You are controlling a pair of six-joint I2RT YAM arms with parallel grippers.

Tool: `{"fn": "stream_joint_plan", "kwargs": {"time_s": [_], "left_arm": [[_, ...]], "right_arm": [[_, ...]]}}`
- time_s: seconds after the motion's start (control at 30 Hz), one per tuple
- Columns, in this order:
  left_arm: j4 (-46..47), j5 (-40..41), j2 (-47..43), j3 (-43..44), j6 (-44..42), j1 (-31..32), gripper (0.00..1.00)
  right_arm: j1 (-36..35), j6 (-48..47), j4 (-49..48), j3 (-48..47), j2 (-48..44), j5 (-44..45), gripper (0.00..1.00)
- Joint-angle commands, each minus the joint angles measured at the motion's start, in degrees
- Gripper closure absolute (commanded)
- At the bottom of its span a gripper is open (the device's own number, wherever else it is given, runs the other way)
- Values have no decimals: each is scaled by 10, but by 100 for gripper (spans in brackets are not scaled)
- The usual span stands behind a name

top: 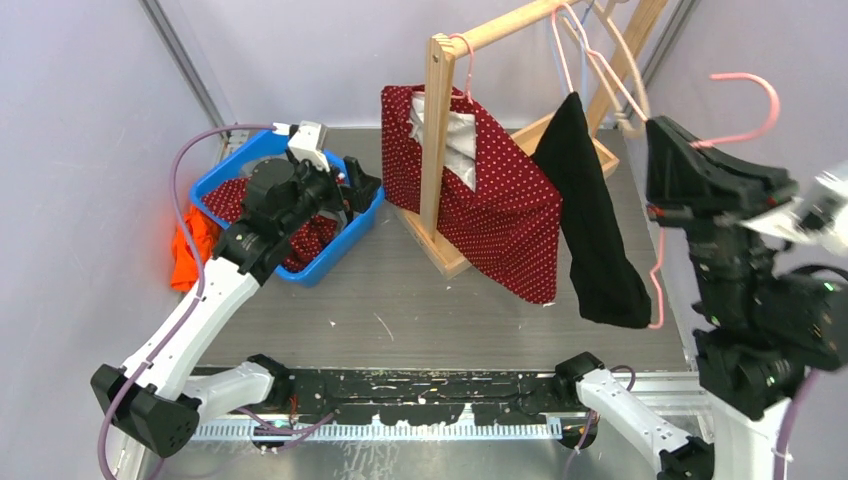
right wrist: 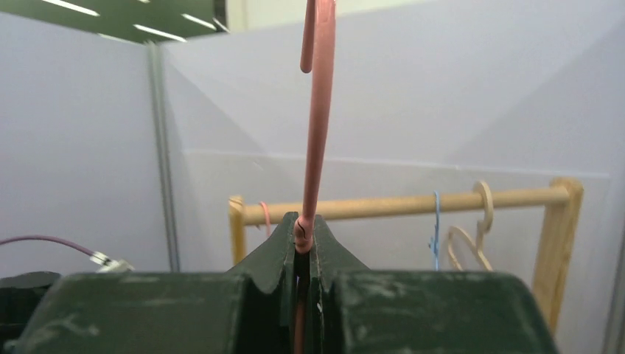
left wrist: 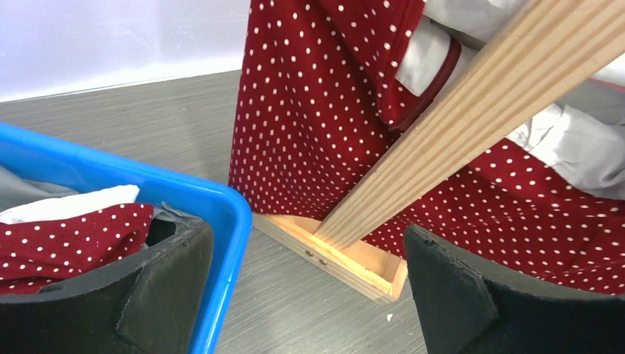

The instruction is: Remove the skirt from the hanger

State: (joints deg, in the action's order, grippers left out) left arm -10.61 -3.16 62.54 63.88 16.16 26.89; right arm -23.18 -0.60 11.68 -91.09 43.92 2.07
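Note:
A black skirt (top: 595, 230) hangs in the air right of the wooden rack (top: 436, 150). It hangs from a pink hanger (top: 748, 112), whose wire also shows at the skirt's lower right. My right gripper (top: 665, 135) is shut on the pink hanger's stem (right wrist: 317, 110). The right wrist view shows the jaws (right wrist: 306, 236) pinching the wire. My left gripper (top: 358, 190) is open and empty at the blue bin's right edge. In the left wrist view it (left wrist: 309, 251) faces the rack's foot and red dotted cloth (left wrist: 309, 118).
A red polka-dot garment (top: 480, 190) with grey lining hangs on the rack from another pink hanger. A blue bin (top: 330, 255) holds more red dotted cloth. Orange cloth (top: 188, 250) lies left of it. Several empty hangers (top: 600, 60) hang on the rail.

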Motion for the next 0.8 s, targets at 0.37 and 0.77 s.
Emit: {"fn": "stream_joint_plan", "kwargs": {"time_s": [0.37, 0.77], "left_arm": [[121, -185, -46, 23, 112, 4, 0], [315, -272, -115, -26, 285, 21, 1]], "right_arm": [[-2, 236, -128, -11, 48, -286, 99], [-3, 319, -186, -9, 92, -301, 99]]}}
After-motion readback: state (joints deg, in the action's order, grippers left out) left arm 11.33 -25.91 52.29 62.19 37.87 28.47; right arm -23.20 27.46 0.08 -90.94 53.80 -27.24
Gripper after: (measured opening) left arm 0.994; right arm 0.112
